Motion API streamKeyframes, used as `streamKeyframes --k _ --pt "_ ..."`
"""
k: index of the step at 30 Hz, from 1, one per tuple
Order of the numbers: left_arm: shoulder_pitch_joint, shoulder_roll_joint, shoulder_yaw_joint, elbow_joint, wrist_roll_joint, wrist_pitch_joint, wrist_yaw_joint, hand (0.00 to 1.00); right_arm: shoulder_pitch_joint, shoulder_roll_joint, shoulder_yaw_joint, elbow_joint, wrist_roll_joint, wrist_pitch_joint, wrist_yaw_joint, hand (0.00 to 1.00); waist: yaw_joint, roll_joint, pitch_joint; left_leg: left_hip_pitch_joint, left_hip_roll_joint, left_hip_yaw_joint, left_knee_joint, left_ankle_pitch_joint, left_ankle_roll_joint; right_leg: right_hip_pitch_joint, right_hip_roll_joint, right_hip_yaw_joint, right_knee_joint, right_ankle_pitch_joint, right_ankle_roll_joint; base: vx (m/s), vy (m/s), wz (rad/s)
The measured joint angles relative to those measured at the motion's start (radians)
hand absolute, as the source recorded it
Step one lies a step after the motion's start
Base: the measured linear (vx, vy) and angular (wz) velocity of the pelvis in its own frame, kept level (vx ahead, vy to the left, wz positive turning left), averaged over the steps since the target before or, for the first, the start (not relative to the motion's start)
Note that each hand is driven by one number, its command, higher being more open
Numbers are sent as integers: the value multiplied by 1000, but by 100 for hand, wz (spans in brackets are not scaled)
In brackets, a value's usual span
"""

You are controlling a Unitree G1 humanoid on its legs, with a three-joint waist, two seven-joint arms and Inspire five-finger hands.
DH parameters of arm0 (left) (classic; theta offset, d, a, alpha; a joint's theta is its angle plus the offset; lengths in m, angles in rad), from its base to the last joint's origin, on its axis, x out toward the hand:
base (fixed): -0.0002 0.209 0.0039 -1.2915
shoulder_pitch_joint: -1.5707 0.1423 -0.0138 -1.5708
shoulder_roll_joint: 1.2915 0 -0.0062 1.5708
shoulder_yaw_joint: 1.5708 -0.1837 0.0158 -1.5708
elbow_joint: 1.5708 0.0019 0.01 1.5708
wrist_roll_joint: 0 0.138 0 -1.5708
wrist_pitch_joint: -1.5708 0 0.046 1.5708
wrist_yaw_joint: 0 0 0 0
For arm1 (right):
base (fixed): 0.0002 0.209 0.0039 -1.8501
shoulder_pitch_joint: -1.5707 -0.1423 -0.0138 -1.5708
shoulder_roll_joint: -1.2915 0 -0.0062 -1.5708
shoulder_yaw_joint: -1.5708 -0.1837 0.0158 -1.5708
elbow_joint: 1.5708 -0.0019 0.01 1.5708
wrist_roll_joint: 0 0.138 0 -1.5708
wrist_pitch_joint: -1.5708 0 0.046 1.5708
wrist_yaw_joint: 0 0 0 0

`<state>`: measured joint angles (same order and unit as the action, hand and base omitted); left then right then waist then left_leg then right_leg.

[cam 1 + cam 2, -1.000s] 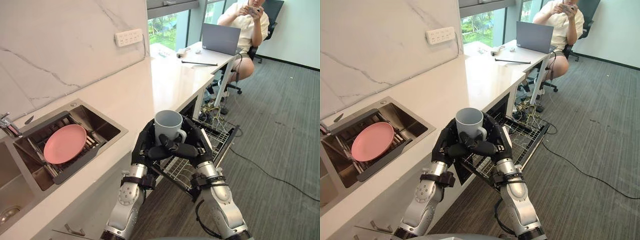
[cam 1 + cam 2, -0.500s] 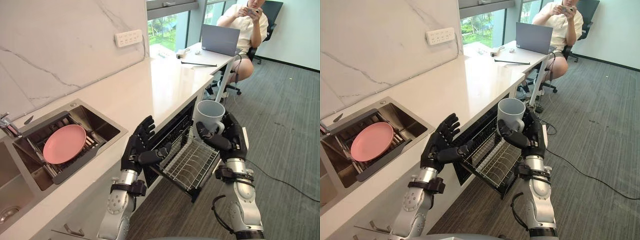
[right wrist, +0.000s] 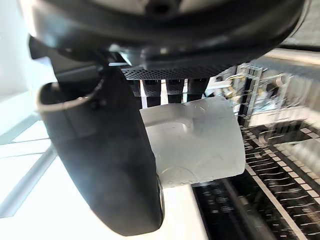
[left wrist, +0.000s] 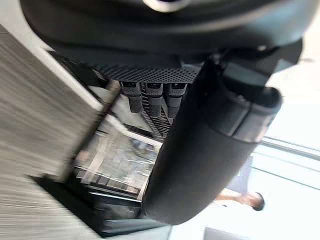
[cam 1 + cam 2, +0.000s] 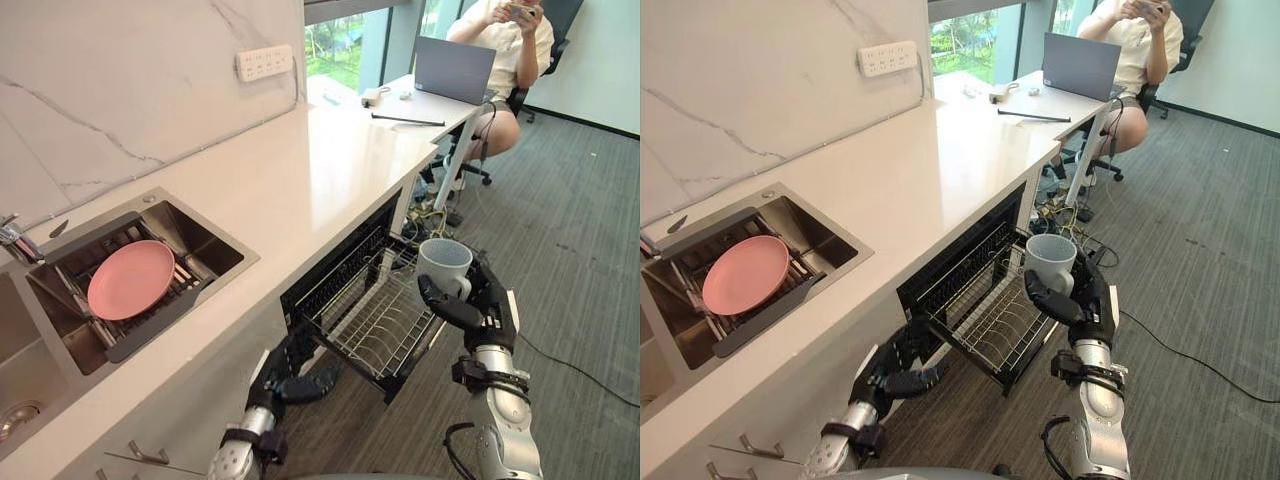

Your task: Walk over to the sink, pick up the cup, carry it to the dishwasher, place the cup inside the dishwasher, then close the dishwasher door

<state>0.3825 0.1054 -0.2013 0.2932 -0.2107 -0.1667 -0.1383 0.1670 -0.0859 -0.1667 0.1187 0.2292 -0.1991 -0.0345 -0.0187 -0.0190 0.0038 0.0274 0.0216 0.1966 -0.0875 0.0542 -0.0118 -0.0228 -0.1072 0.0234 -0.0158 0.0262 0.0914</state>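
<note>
A pale grey cup (image 5: 443, 266) stands upright in my right hand (image 5: 482, 304), whose fingers and thumb curl round it. It hangs above the right end of the pulled-out wire rack (image 5: 375, 320) of the dishwasher (image 5: 335, 268) under the counter. The right wrist view has the cup (image 3: 200, 140) side-on against the hand (image 3: 105, 150), with the rack (image 3: 270, 165) behind. My left hand (image 5: 290, 375) hangs low beside the cabinet front, below the rack's near corner, fingers spread open and holding nothing. The sink (image 5: 205, 262) lies to the left in the white counter (image 5: 330, 170).
A pink plate (image 5: 131, 280) rests on a rack in the sink. At the counter's far end a person (image 5: 500, 40) sits behind a laptop (image 5: 455, 70). Cables (image 5: 570, 365) trail over the grey carpet right of the dishwasher.
My right hand has lowered the cup towards the rack. My left hand has dropped from counter height to beside the cabinet, its fingers now spread wider. The camera has shifted a little.
</note>
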Motion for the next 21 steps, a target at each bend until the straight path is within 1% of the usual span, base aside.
streamKeyframes --k 3,7,8,9,10,11,13,15,19,21 --pt "-3 1 59 98 63 6 13 90 -11 -22 13 55 -42 4 -10 30 4 0 31 -17 -2 -12 0 0 0 -14 -3 -13 0 0 0 -21 -15 13" --pt "-41 9 137 178 118 7 63 90 -134 -94 38 146 -118 20 -34 30 7 1 128 -91 -8 -43 48 4 5 -46 -15 -43 1 14 6 -47 -1 25" --pt "-62 17 148 199 134 7 81 90 -176 -119 51 172 -140 22 -46 30 14 4 153 -129 -9 -54 77 2 4 -63 -18 -55 1 19 6 -63 5 25" --pt "-70 20 154 203 134 7 91 90 -199 -131 58 185 -151 23 -52 30 22 3 169 -144 -8 -57 92 0 4 -70 -18 -57 2 23 5 -62 -1 24" --pt "-90 27 161 209 135 7 112 90 -245 -153 67 209 -166 28 -56 30 35 2 205 -169 -5 -62 120 -6 3 -78 -18 -64 2 27 3 -51 -4 18" --pt "-101 29 166 215 135 6 120 90 -269 -162 70 223 -177 31 -57 30 38 4 219 -184 -4 -71 134 -9 2 -82 -18 -74 3 29 2 -79 -9 32" --pt "-141 33 185 222 135 4 149 90 -363 -199 90 283 -185 32 -73 30 49 7 270 -235 0 -96 184 -18 0 -104 -15 -96 15 32 0 -112 -10 33" --pt "-176 29 194 224 135 -1 175 90 -450 -238 98 337 -185 37 -85 30 64 16 310 -283 1 -116 217 -21 3 -134 -14 -114 33 32 -1 -111 0 27" --pt "-215 29 207 225 110 -18 226 90 -606 -301 123 441 -185 54 -123 30 90 23 381 -331 0 -133 232 -17 8 -170 -15 -131 41 45 -7 -107 15 13" --pt "-225 30 225 225 101 -21 236 90 -658 -320 138 476 -190 61 -130 30 91 23 398 -348 -1 -140 231 -7 10 -188 -15 -136 50 45 -8 -68 5 13"
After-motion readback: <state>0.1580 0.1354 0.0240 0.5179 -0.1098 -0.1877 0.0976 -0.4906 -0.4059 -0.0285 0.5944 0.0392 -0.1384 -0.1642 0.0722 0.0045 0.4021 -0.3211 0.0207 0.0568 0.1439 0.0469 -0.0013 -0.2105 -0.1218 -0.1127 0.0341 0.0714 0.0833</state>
